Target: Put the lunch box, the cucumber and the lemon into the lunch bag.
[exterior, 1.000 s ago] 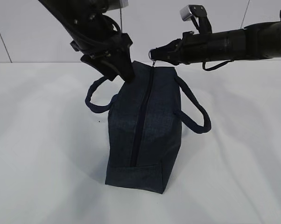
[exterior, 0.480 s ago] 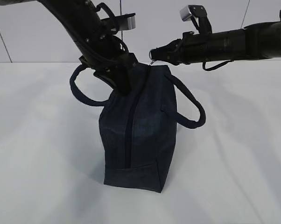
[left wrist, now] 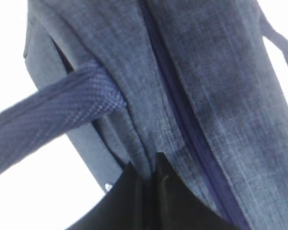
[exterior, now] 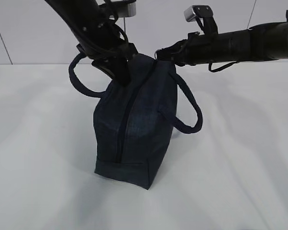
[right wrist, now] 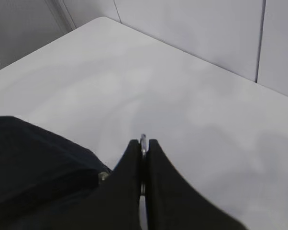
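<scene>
Currently the lunch bag (exterior: 134,124) stands on end near the middle of the white table (exterior: 239,158), tilted, its closed zipper (exterior: 126,115) running up the side that faces the exterior camera. One loop handle (exterior: 82,79) sticks out toward the table's left edge, the other handle (exterior: 187,108) droops toward the right edge.

My left gripper (exterior: 120,72) is clamped on a fold of the bag's fabric at its upper left end; in the left wrist view the dark fingers (left wrist: 144,201) pinch the cloth just beside the zipper track, with the handle strap crossing close by.

My right gripper (exterior: 159,53) reaches in level from the right edge side, meeting the bag's top right corner. Its fingers (right wrist: 156,191) are pressed together on the silver ring pull (right wrist: 143,140), a thin edge of metal showing between the tips. Dark fabric of the bag fills the lower left of that view.

Lunch box, cucumber, lemon: none in sight on the table
</scene>
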`<move>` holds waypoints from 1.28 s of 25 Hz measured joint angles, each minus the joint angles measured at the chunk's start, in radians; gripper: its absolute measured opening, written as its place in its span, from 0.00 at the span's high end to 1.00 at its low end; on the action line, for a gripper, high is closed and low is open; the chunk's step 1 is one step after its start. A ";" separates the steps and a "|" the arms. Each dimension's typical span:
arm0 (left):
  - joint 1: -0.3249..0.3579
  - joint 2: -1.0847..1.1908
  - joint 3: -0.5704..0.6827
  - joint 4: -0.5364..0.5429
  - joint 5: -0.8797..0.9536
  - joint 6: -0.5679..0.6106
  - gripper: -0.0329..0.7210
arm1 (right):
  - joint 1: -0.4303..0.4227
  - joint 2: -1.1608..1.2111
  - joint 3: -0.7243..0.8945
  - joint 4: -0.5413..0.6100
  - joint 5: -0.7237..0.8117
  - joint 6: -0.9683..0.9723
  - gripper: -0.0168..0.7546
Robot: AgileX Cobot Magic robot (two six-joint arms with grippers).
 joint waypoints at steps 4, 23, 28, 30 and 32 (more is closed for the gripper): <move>0.000 -0.030 0.000 0.011 -0.004 0.000 0.96 | 0.000 0.000 0.000 0.004 -0.014 0.000 0.98; 0.000 -0.139 0.003 0.038 0.004 0.000 0.96 | 0.004 0.048 -0.003 0.021 -0.017 0.001 0.98; 0.000 -0.143 0.004 0.038 0.008 0.000 0.96 | 0.004 0.051 -0.005 0.027 0.005 0.001 0.98; 0.000 -0.147 0.004 0.038 0.014 0.000 0.96 | 0.004 0.051 -0.005 0.032 0.022 0.001 0.98; 0.000 -0.152 0.004 0.038 0.019 0.000 0.96 | 0.004 0.051 -0.005 0.052 0.042 0.001 0.98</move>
